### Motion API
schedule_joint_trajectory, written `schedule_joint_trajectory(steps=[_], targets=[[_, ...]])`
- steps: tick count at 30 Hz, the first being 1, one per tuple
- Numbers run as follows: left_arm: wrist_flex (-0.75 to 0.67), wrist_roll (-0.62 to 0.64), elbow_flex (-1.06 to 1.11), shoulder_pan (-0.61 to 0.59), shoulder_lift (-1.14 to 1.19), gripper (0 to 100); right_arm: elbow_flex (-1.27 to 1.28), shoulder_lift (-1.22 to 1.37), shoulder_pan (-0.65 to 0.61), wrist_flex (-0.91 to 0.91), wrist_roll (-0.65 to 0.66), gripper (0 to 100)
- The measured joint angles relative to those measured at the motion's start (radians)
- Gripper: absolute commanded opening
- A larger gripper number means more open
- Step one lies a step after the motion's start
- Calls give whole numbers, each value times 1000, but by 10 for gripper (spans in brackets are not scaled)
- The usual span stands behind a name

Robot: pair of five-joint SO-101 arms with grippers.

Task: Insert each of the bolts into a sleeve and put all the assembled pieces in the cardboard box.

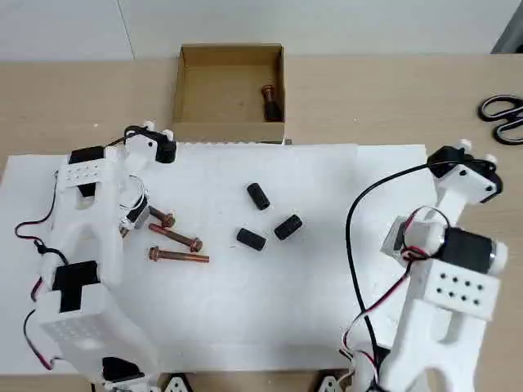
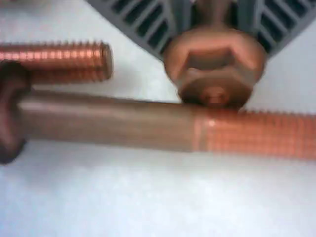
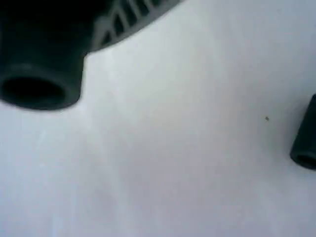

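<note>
Over foam (image 1: 286, 310), L fingers (image 2: 138, 19) grip hex-head bolt (image 2: 212, 69) (copper); R fingers (image 3: 128, 19) clamp tubular sleeve (image 3: 39, 74).

The left arm (image 1: 82, 237) leans forward over the left side of the tabletop (image 1: 368, 90), with the left gripper (image 1: 137, 211) turned down close to the surface. The right arm (image 1: 445, 282) stands on the right and doubles back, its right gripper (image 1: 398, 239) low and pointing inward.
</note>
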Motion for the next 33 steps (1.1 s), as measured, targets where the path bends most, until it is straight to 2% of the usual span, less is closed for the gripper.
schedule_joint_trajectory(steps=[4, 8, 15, 18, 22, 26, 33], targets=[[18, 2, 0, -8, -89, 5, 0, -60, -20, 38, 0, 3], [75, 14, 0, -5, -212, 5, 0, -121, -91, 103, 0, 3], [123, 285, 0, 3, -439, 5, 0, -288, -196, 140, 3, 3], [144, 361, 0, 25, -511, 5, 0, -353, -245, 140, 3, 3], [155, 382, 0, 69, -598, 5, 0, -416, -310, 140, 3, 3], [110, 420, 2, 129, -740, 5, 0, -474, -361, 126, 3, 3], [-26, 641, 21, 267, -980, 5, 54, -591, -485, 34, 17, 3]])
